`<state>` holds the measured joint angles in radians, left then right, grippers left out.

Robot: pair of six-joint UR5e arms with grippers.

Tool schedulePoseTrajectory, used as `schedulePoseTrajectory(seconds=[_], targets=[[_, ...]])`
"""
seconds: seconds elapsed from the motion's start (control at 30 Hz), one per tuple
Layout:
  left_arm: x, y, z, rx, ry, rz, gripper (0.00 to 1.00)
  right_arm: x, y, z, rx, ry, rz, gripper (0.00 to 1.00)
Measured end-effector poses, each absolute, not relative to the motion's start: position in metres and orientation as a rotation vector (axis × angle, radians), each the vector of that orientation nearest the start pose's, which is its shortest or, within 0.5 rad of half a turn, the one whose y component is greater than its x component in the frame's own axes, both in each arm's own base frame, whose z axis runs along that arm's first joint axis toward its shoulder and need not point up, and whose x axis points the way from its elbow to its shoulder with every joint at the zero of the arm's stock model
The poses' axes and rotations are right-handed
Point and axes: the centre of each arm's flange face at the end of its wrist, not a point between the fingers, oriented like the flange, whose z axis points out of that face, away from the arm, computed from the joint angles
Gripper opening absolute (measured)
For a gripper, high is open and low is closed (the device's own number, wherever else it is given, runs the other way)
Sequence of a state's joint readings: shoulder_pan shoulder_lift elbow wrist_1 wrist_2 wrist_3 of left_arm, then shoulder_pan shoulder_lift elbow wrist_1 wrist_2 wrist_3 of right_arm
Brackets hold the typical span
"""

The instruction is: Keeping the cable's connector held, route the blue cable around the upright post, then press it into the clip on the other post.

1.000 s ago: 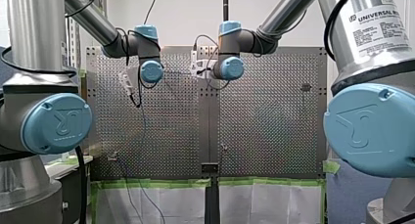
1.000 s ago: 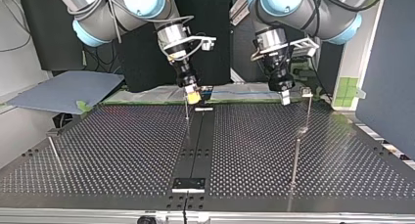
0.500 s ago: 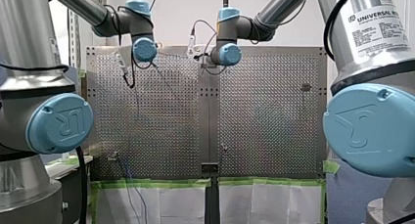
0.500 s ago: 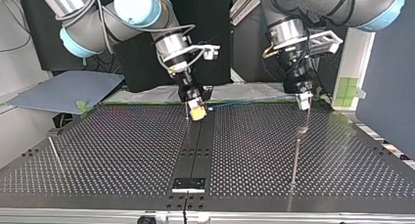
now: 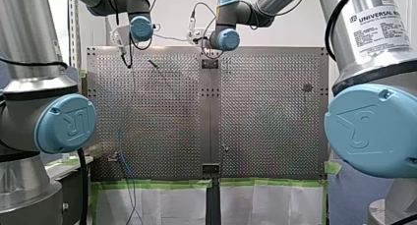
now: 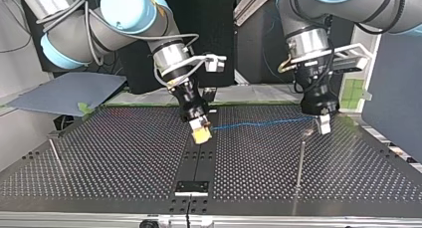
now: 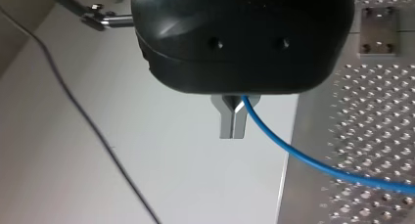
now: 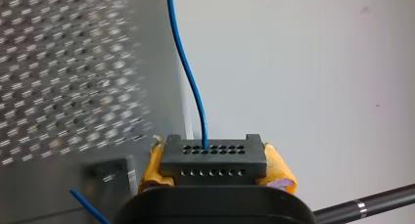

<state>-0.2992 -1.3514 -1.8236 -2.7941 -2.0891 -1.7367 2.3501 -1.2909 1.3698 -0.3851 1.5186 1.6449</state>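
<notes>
Task thing first: the blue cable (image 6: 263,122) hangs in the air as a nearly straight line between my two claws. It sits above the table (image 6: 124,158), over the half farther from the edge where the arms stand.

One end goes into the connector (image 8: 214,160), a black block with rows of small holes. It is clamped between the yellow pads (image 8: 275,166) of my right gripper (image 6: 201,134), which hangs over the table's dark middle strip (image 6: 201,161).

At the other end is my left gripper (image 7: 232,131), its metal fingers (image 7: 226,122) pinched tight on the cable, which leaves them sideways. In the top view this claw sits just beside the head of a thin post (image 6: 301,161), toward the table's edge at that view's right. Touching or apart, can't tell.

The cable doesn't look wrapped round any post yet. Which post carries the clip I can't make out.

Risks, my judgement:
- The cable looks near taut. Spreading the claws more could drag it through the left fingers or tug the wire out of the connector.
- The left claw is very close to the post head, so a small sideways error could knock or bend the post.
- The cable seems about level with the post top, so it could ride over instead of wrapping.

Writing: the label (image 5: 381,26) on my right arm reads "UNIVERSAL R…", with the rest cut off and the small print unreadable. The blue joint caps (image 5: 66,124) carry a logo mark.
</notes>
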Motion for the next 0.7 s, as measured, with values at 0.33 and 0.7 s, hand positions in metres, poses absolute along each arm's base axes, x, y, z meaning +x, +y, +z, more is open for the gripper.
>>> schedulePoseTrajectory(seconds=[0.33, 0.7], targets=[[0.387, -0.193, 0.525, -0.341, 1.27, -0.057, 0.0, 0.55, -0.36, 0.515, 1.415, -0.576, 2.107, 0.0], [0.418, -0.162, 0.523, -0.34, 1.341, -0.045, 0.0, 0.566, -0.379, 0.519, 1.411, -0.554, 2.122, 0.0]])
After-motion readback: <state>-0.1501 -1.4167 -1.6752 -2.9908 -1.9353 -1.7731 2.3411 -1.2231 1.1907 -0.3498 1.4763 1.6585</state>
